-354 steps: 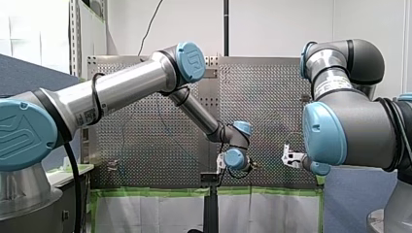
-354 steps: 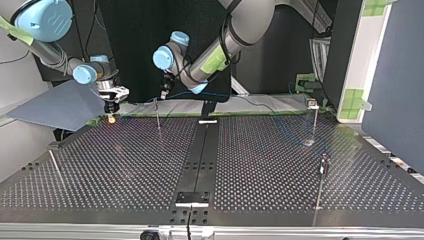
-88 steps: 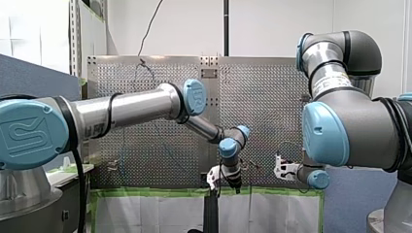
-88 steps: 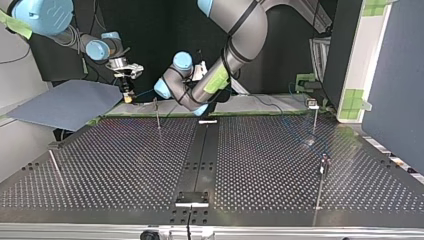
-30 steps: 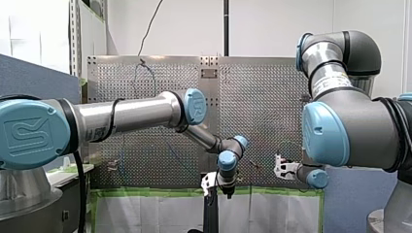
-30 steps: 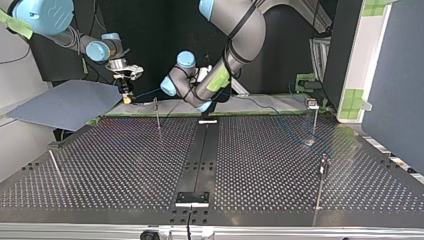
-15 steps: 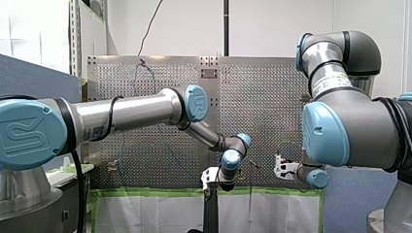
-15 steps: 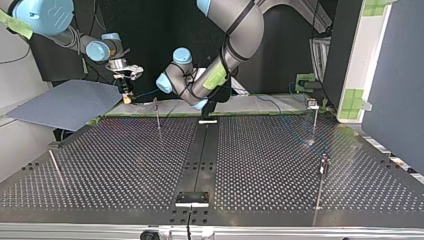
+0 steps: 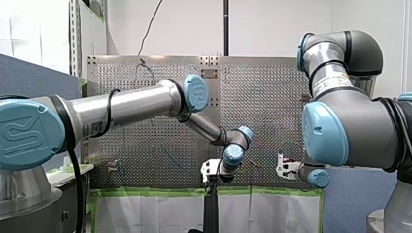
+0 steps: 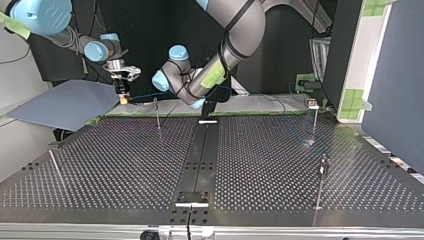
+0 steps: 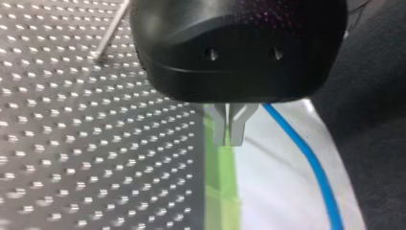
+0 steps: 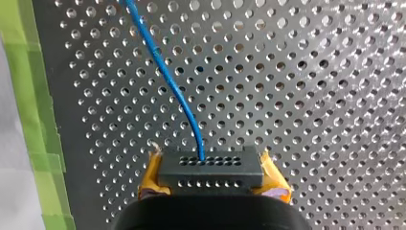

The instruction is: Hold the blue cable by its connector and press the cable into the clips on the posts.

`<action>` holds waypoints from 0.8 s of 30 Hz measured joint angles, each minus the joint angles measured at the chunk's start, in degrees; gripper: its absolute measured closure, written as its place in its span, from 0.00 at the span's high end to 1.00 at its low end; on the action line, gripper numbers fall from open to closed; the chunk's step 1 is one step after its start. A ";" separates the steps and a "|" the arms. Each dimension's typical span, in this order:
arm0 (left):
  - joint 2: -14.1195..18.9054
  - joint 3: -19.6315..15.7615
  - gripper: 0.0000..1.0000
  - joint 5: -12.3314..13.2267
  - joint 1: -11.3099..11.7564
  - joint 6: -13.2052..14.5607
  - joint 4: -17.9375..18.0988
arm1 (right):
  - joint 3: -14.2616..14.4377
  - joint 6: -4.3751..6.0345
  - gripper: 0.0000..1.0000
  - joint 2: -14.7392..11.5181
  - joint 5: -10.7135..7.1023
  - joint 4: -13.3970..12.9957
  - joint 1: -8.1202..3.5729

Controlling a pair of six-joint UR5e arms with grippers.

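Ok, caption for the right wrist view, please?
Right gripper clamps the connector between yellow pads; the blue cable runs from it across the perforated table.

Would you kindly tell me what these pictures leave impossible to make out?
- Left wrist view: where the blue cable leads; cut off by the edge, hidden behind my left gripper's body.
- Top view: whether the cable sits in any post's clip; too small.
- Front view: the connector in my right gripper; too small.
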 joint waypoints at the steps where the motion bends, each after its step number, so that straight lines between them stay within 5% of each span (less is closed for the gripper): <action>1: 0.45 -0.45 0.00 -0.45 -0.05 0.08 0.48 | -0.03 0.06 0.00 0.00 0.06 0.02 -0.06; 14: 5.57 -7.76 0.00 -7.46 -5.05 3.93 7.80 | -0.24 0.67 0.00 0.02 0.42 0.38 -0.93; 24: 5.63 -13.26 0.00 -7.03 -9.24 5.67 13.47 | -0.41 1.52 0.00 -0.02 0.64 0.50 -1.75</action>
